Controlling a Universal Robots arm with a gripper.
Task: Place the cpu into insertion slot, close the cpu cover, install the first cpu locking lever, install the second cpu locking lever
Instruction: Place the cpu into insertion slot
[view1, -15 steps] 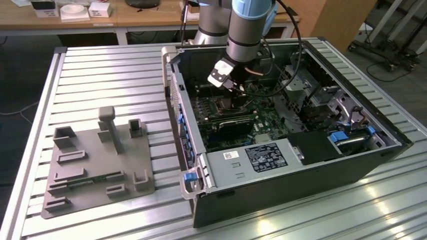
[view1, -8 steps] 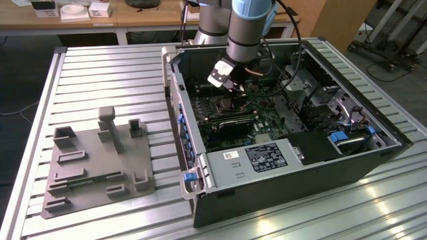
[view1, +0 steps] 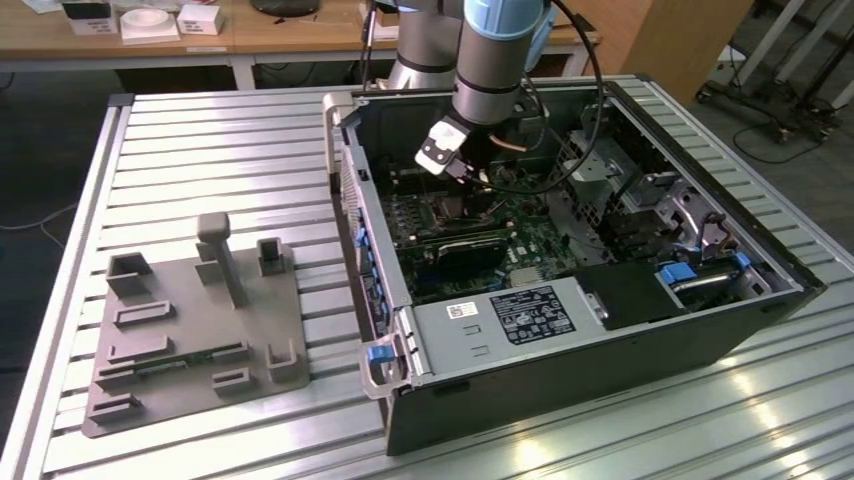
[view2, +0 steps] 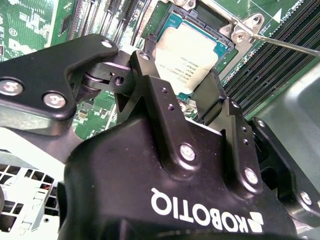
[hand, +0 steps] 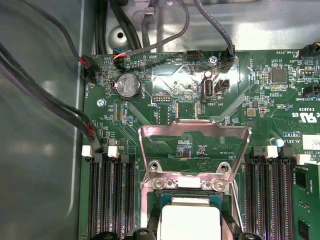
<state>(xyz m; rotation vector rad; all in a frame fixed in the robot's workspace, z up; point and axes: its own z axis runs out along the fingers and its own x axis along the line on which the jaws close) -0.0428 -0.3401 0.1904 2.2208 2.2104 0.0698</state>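
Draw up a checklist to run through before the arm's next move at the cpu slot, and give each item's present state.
1. The cpu lies inside the slot: ok.
2. The cpu is seated flat: cannot tell.
3. The cover is raised, off the cpu: ok.
4. The gripper is open, straddling the cpu: ok.
5. The lever stands free of the cover: ok.
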